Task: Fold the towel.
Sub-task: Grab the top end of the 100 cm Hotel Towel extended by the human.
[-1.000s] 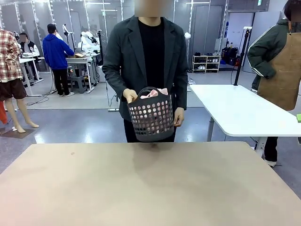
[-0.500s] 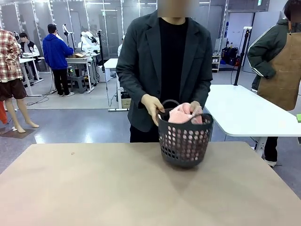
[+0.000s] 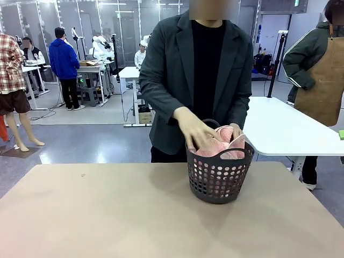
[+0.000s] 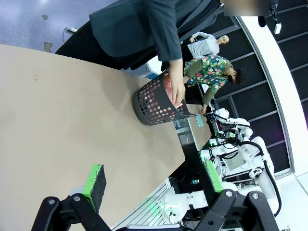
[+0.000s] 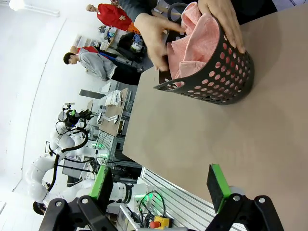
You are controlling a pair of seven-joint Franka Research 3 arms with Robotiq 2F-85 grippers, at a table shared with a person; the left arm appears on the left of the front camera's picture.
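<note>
We've got the dark perforated basket (image 3: 219, 180) standing on the table (image 3: 107, 215), pink towel (image 3: 219, 146) bunched inside, the person's hand (image 3: 195, 130) on it.

Towel (image 3: 221, 146) in basket (image 3: 217, 183), apparently on table (image 3: 97, 215)

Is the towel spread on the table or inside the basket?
Inside the basket, bunched: the towel shows pink above the rim of the dark basket, with the person's hand on it.

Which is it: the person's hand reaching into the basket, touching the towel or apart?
Touching. Front view: the hand lies on the towel bunched in the basket, no gap.
</note>
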